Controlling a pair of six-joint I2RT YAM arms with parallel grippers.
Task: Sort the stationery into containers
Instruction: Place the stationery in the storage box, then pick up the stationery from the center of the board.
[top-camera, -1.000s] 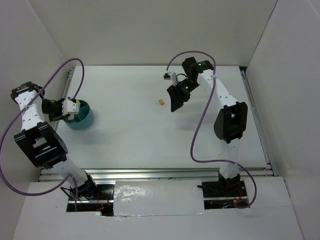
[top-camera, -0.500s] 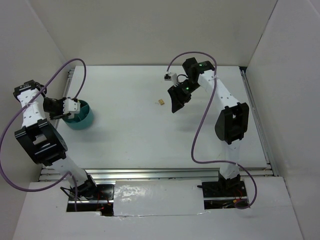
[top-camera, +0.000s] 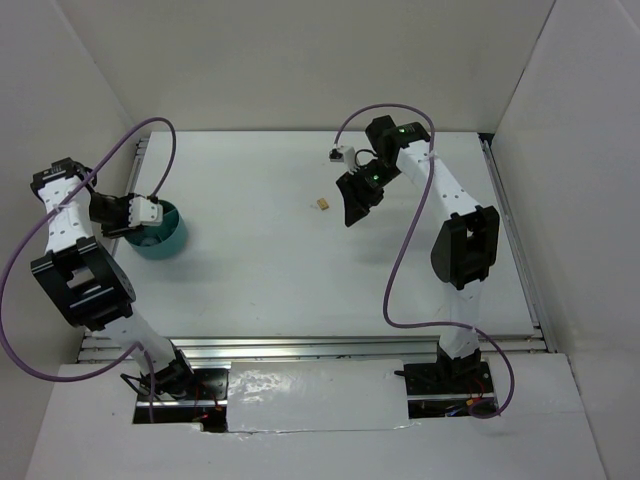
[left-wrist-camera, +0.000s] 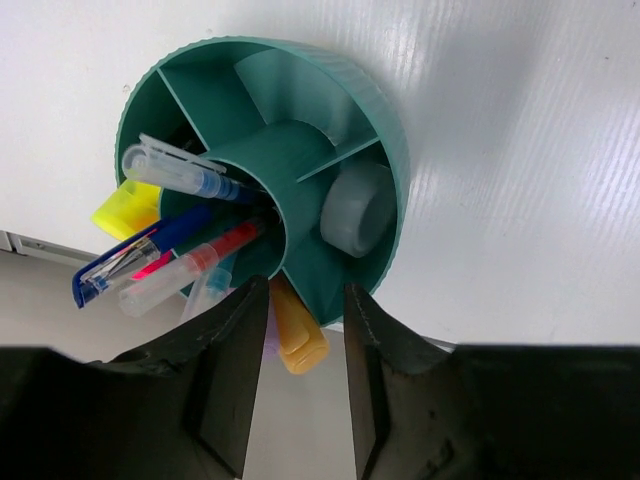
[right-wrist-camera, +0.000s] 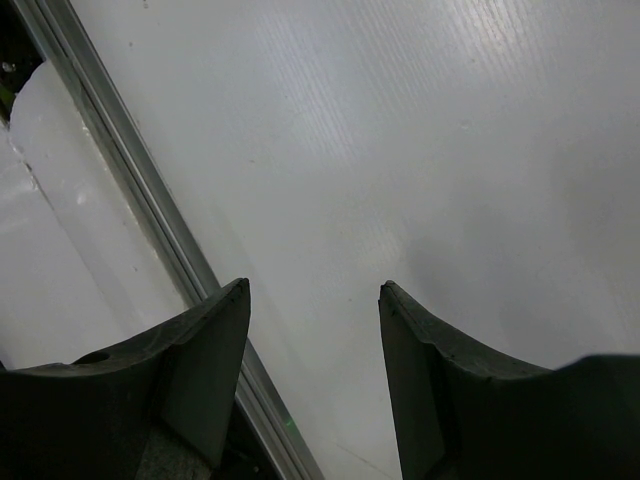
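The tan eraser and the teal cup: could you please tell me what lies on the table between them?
Nothing; in the top external view, the white table between the tan eraser and the teal cup is bare.

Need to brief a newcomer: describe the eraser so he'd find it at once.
On the white table, look toward the far middle, just left of the right arm's black tool. The eraser lies there: a tiny tan block, alone, far from the teal cup.
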